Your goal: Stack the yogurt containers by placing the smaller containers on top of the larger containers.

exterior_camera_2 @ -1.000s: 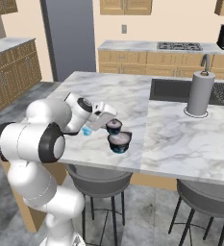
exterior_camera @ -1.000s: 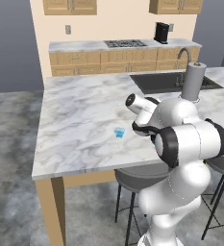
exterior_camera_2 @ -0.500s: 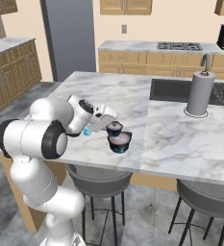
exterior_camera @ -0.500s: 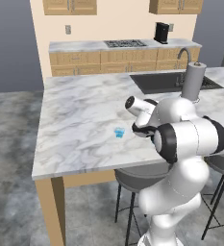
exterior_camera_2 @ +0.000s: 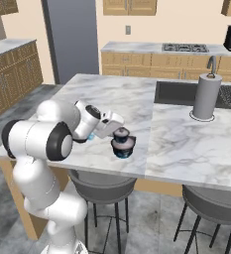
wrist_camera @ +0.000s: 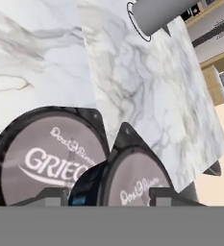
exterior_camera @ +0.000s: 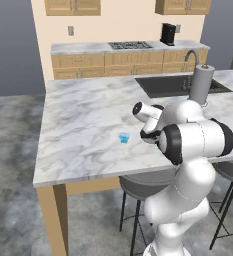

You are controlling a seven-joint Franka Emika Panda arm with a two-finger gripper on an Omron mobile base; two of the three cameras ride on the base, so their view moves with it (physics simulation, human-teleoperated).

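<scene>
Where lettering shows, the wider tub's grey top (wrist_camera: 51, 158) reads "GRIEC".

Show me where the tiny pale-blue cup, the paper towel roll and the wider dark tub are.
tiny pale-blue cup (exterior_camera: 124, 137), left base view, on its body.
paper towel roll (exterior_camera_2: 206, 96), right base view, on its side.
wider dark tub (wrist_camera: 51, 161), hand view, on its grey printed top.

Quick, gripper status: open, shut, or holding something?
Gripper: cannot be told; it sits at the small dark tub atop the wide tub.
</scene>
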